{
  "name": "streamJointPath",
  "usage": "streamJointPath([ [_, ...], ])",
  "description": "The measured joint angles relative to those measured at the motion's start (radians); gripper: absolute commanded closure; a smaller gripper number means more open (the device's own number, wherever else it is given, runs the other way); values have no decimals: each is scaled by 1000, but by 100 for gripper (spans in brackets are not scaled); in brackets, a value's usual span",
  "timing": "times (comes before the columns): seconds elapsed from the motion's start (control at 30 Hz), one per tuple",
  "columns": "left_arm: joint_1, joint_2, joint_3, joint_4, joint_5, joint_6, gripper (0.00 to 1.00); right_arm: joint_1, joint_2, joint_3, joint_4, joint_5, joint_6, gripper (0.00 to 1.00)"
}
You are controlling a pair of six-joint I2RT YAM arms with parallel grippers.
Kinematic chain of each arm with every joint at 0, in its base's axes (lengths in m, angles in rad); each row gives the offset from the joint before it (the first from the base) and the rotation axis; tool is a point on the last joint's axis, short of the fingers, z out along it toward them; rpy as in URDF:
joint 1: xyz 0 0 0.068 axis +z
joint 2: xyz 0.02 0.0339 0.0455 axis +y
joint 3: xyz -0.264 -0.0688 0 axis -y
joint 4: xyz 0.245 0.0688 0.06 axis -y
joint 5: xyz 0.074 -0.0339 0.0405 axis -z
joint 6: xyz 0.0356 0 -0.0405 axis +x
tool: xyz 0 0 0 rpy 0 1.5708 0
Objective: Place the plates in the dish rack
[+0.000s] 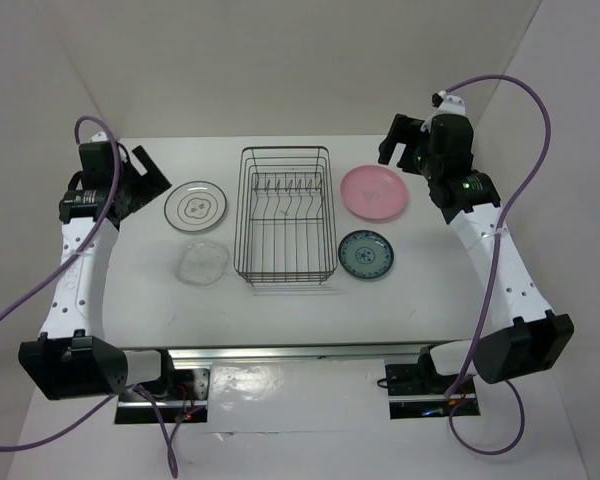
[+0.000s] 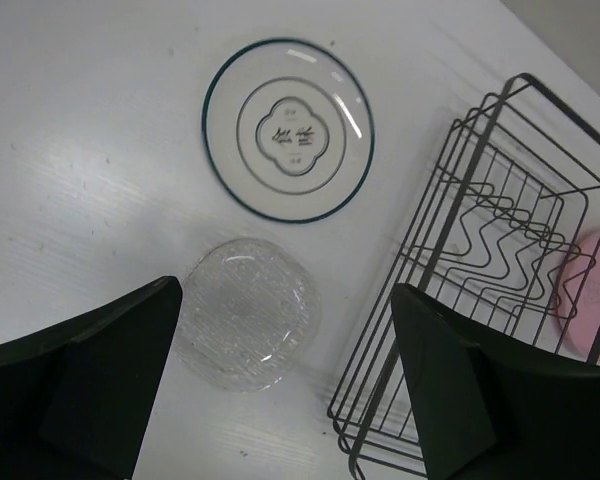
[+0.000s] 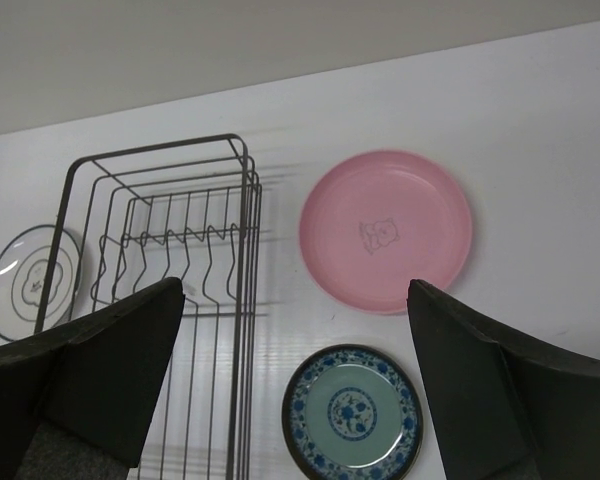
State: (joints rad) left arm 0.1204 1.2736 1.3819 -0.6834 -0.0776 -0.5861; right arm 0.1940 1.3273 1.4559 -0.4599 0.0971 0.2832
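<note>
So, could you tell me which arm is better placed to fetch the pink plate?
Right: the right gripper hovers open just beside the pink plate; the left gripper sits beyond the dish rack.

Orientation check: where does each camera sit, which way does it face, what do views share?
Top external: above, behind the bases, looking down at the table; left arm and right arm show.
Left wrist: on that wrist, facing down at the ringed plate and glass plate; left fingers open below.
Right wrist: likewise, over the pink plate and blue plate; right fingers open below.
Shared: both wrists see the dish rack.
</note>
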Motion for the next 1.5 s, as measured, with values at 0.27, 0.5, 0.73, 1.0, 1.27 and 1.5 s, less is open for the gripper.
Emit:
streamJointPath([
  [0.27,66,-43,-345,-43,122,-143,2,0,-19,-61,50,-66,14,0],
  [0.5,69,-106,-457,-55,117,-242,6,1,-36,-106,72,-117,20,0],
  [0.73,69,-57,-570,-8,82,-319,22,18,-35,-108,93,-138,18,0],
  [1.0,69,49,-607,89,60,-363,26,18,-33,-114,113,-143,14,0],
  [1.27,69,158,-612,150,46,-391,38,18,-21,-127,116,-147,11,0],
  [1.5,69,202,-603,145,13,-417,39,18,-21,-129,117,-147,11,0],
])
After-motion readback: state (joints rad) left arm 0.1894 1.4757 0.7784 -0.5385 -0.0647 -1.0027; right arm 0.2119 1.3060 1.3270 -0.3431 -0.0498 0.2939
